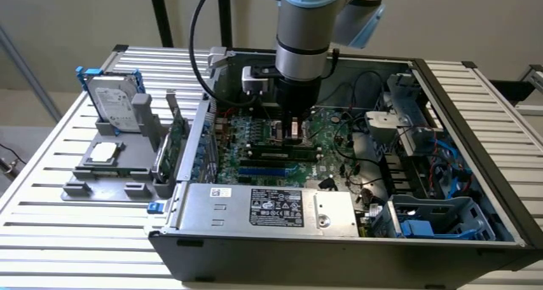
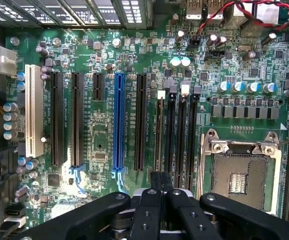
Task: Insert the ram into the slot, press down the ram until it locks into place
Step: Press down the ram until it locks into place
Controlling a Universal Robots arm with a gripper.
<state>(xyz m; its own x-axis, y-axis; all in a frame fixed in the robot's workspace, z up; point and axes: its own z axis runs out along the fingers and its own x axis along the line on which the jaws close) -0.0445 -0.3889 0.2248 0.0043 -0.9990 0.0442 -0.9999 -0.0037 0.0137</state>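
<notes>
Hand (image 2: 159, 192) seen closed, fingertips pressed together over ram (image 2: 159, 132) in slot (image 2: 170, 135) — even, vertical pressure judged necessary.

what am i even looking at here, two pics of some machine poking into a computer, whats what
The machine is one robot arm with a pincer at its tip. The exterior view comes from a camera off the arm. It shows an open computer case on a slatted metal table, with the arm reaching down onto the green motherboard. A memory stick, the ram, lies in the black sockets just below the pincer. Beside the case, a grey stand holds a hard drive.

The wrist view looks down past the black fingers at the same board: the blue slot, the memory sockets and the silver processor socket. The ram appears seated in one socket.
</notes>
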